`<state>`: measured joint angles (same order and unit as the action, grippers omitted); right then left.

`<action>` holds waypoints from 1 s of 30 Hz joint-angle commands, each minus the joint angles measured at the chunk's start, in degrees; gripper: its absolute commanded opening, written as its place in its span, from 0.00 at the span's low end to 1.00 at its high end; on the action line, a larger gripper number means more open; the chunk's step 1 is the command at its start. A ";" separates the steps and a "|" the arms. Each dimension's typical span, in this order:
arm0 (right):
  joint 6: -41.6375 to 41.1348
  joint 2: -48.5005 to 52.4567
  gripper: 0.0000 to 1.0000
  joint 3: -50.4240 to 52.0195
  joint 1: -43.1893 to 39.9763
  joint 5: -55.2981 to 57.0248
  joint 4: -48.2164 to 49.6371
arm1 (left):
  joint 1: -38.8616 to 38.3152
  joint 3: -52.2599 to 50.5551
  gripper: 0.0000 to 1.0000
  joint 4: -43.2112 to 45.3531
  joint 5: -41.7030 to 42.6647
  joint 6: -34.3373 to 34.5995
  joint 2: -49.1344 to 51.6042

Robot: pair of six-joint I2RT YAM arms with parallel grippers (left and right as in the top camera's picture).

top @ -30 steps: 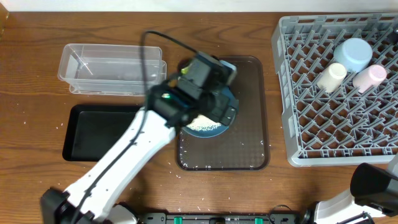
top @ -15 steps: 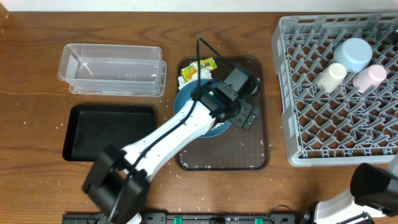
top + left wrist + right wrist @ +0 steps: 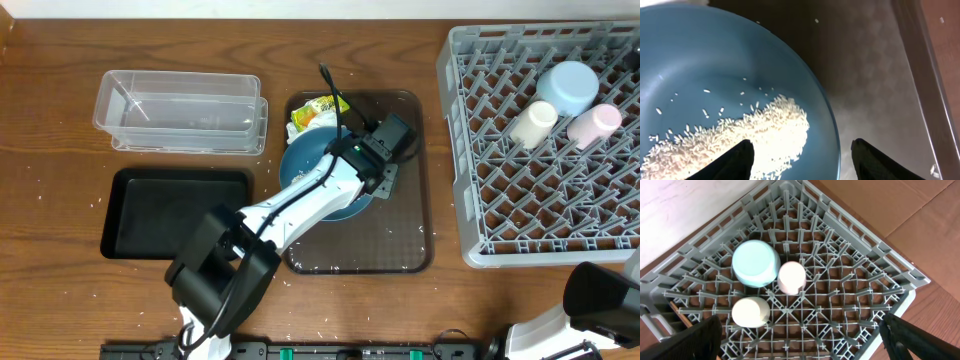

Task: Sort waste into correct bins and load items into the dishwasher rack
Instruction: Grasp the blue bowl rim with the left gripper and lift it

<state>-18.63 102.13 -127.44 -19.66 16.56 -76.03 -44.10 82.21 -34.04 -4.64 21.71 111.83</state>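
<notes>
The dark-blue dish (image 3: pixel 303 160) sits on the brown tray (image 3: pixel 400 235), and in the left wrist view (image 3: pixel 715 65) it holds a heap of rice (image 3: pixel 765 132). My left gripper (image 3: pixel 385 152) is open and low, its fingers (image 3: pixel 802 147) straddling the dish's right rim: one over the rice, one over the tray. The yellow-green wrapper (image 3: pixel 316 112) lies at the dish's far edge. The light-blue bowl (image 3: pixel 572 88), cream cup (image 3: pixel 532 122) and pink cup (image 3: pixel 595 124) stand in the grey rack (image 3: pixel 500 200). My right gripper (image 3: pixel 800 330) is open above the rack (image 3: pixel 840 305).
The clear tub (image 3: pixel 180 110) stands at the back left, with the black tray (image 3: pixel 175 212) in front of it. The brown tray's raised rim (image 3: pixel 920 65) runs to the right of my left gripper. The right arm's base (image 3: pixel 600 300) is at the front right corner.
My left arm has turned over the dish, uncovering the wrapper. Its gripper has come down at the dish's right rim. The right arm has not moved.
</notes>
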 commanded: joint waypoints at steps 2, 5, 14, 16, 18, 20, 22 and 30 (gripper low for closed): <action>0.68 0.31 0.99 -0.04 -0.20 1.01 -0.07 | -0.55 0.50 0.65 1.03 -2.21 3.08 2.12; 0.68 0.31 0.99 -0.04 -0.20 1.01 -0.07 | -1.57 0.52 0.64 2.12 -2.23 3.06 3.13; 0.68 0.31 0.99 -0.04 -0.20 1.01 -0.07 | -3.23 0.50 0.52 3.54 -2.62 3.28 4.87; 0.68 0.31 0.99 -0.04 -0.20 1.01 -0.07 | -3.23 0.52 0.52 3.54 -2.75 3.28 4.87; 0.68 0.31 0.99 -0.04 -0.20 1.01 -0.07 | -3.26 0.50 0.48 3.52 -2.71 3.30 4.87; 0.68 0.31 0.99 -0.04 -0.20 1.01 -0.07 | -3.26 0.50 0.44 3.52 -2.73 3.32 4.87; 0.68 0.31 0.99 -0.04 -0.20 1.01 -0.07 | -3.26 0.50 0.42 3.43 -2.73 3.65 4.90; 0.68 0.31 0.99 -0.04 -0.20 1.01 -0.07 | -3.41 -0.46 0.36 3.45 -3.85 4.13 5.31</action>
<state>-18.63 102.13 -127.44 -19.66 16.56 -76.03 -47.53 82.21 -30.57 -6.57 25.45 116.38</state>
